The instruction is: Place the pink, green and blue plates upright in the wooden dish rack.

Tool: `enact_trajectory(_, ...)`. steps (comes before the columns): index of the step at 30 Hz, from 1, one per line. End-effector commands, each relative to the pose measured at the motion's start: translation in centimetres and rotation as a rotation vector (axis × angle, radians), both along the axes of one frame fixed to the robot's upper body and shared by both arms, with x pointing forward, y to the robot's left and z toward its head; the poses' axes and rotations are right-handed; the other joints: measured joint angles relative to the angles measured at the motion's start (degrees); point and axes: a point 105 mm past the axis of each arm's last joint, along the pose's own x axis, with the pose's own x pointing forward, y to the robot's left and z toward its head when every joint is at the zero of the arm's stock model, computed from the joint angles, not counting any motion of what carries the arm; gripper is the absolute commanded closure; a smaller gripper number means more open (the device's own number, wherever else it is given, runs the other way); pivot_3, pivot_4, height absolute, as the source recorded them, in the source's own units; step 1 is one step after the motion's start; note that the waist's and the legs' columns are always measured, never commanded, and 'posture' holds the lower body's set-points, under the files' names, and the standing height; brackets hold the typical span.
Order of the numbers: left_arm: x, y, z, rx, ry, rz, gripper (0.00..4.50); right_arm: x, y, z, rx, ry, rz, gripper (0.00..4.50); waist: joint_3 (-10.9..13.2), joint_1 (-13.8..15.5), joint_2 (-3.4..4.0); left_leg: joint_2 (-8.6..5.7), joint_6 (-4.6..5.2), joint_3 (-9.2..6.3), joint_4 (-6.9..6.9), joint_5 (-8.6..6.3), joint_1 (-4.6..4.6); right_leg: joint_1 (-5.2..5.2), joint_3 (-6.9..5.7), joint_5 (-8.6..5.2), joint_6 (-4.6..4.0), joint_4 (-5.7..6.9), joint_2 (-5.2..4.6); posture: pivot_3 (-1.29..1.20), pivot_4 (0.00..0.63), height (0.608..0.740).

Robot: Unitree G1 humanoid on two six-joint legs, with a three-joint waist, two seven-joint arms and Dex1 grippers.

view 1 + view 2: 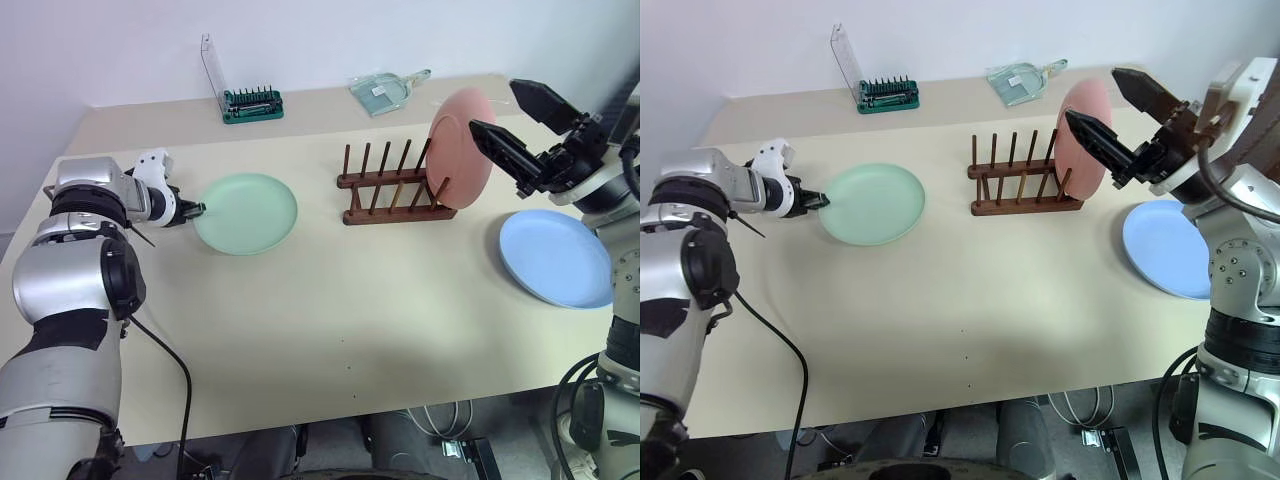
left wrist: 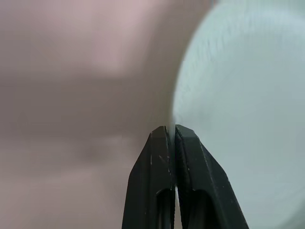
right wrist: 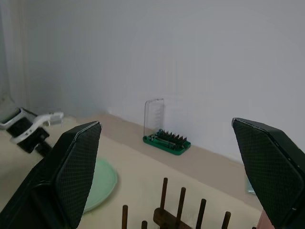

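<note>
Where the table (image 1: 330,330) lies nearest the robot, its beige top is bare, and the left arm reaches forward along the left side, wrist angled down toward the green plate (image 1: 246,213). The left gripper (image 1: 197,210) has its two black fingers pressed together at that plate's near-left rim; in the left wrist view the tips (image 2: 167,143) meet right at the pale green edge, though whether the rim is actually nipped between them is hard to make out. The green plate lies flat on the table, left of the wooden dish rack (image 1: 390,187).

On the right side the blue plate (image 1: 556,257) lies flat, its far edge partly covered by the right arm. Above it the right gripper (image 1: 516,122) is raised, pointing toward the left and slightly upward, its fingers spread wide with nothing between them.

The pink plate (image 1: 462,148) stands upright at the rack's right end, its lower rim among the pegs; one right finger overlaps its edge in the head views.

At the far edge sit a green bit set (image 1: 252,103) with a clear lid raised and a small teal dustpan; no writing on either can be read.
</note>
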Motion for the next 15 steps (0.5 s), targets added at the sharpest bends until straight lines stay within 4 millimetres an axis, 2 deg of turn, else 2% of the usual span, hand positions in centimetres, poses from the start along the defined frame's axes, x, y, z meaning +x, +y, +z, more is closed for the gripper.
enact_trajectory(1, 2.2, -1.0, 7.3, -0.273, -0.357, 0.019, 4.43, -0.7, 1.5, 0.4, -0.127, -0.075, -0.007, 0.00, 0.02, 0.08, -0.04, 0.00, 0.00, 0.01, 0.01, 0.00, -0.04, -0.06, 0.00, 0.00, 0.00, 0.05, -0.02, 0.00, 0.150, 0.740)
enact_trajectory(3, 2.7, -1.6, 10.4, -0.391, -0.558, -0.008, 4.43, -0.5, 2.3, 0.1, -0.161, -0.083, -0.005, 0.00, 0.03, 0.11, -0.05, -0.01, 0.00, 0.00, 0.15, -0.01, -0.13, -0.13, -0.04, 0.00, 0.00, 0.17, -0.05, 0.00, 0.150, 0.740)
enact_trajectory(5, 2.9, -2.6, 11.9, -0.465, -0.667, -0.041, 4.43, -0.3, 3.1, 0.2, -0.168, -0.099, 0.000, 0.00, 0.02, 0.11, -0.05, -0.03, 0.03, 0.00, 0.33, -0.04, -0.21, -0.11, -0.12, 0.00, 0.00, 0.18, -0.10, 0.00, 0.150, 0.740)
enact_trajectory(7, 2.9, -3.7, 12.4, -0.522, -0.710, -0.059, 4.43, 0.0, 4.2, 0.3, -0.200, -0.130, -0.010, 0.00, 0.02, 0.11, -0.05, -0.06, 0.08, 0.03, 0.45, -0.07, -0.21, -0.06, -0.12, 0.00, 0.00, 0.21, -0.15, 0.00, 0.150, 0.740)
enact_trajectory(9, 3.3, -5.0, 13.3, -0.534, -0.809, -0.023, 4.43, 0.6, 5.8, -0.1, -0.346, -0.226, -0.072, 0.00, 0.01, 0.10, -0.01, -0.08, 0.12, 0.06, 0.54, -0.09, -0.16, 0.02, -0.12, 0.00, 0.00, 0.22, -0.17, 0.00, 0.150, 0.740)
enact_trajectory(12, 3.4, -6.9, 13.7, -0.564, -0.900, 0.123, 4.43, 1.0, 8.1, 0.0, -0.597, -0.469, -0.178, 0.00, 0.02, 0.24, -0.04, -0.09, 0.14, 0.10, 0.63, -0.11, -0.15, 0.03, -0.12, 0.00, 0.01, 0.26, -0.20, 0.00, 0.150, 0.740)
enact_trajectory(15, 1.8, -10.4, 14.5, -0.587, -0.972, 0.170, 4.43, 1.4, 9.3, -0.3, -0.815, -0.666, -0.235, 0.00, 0.06, 0.14, -0.12, -0.09, 0.13, 0.13, 0.66, -0.12, -0.25, -0.04, -0.12, 0.00, 0.02, 0.24, -0.19, 0.00, 0.150, 0.740)
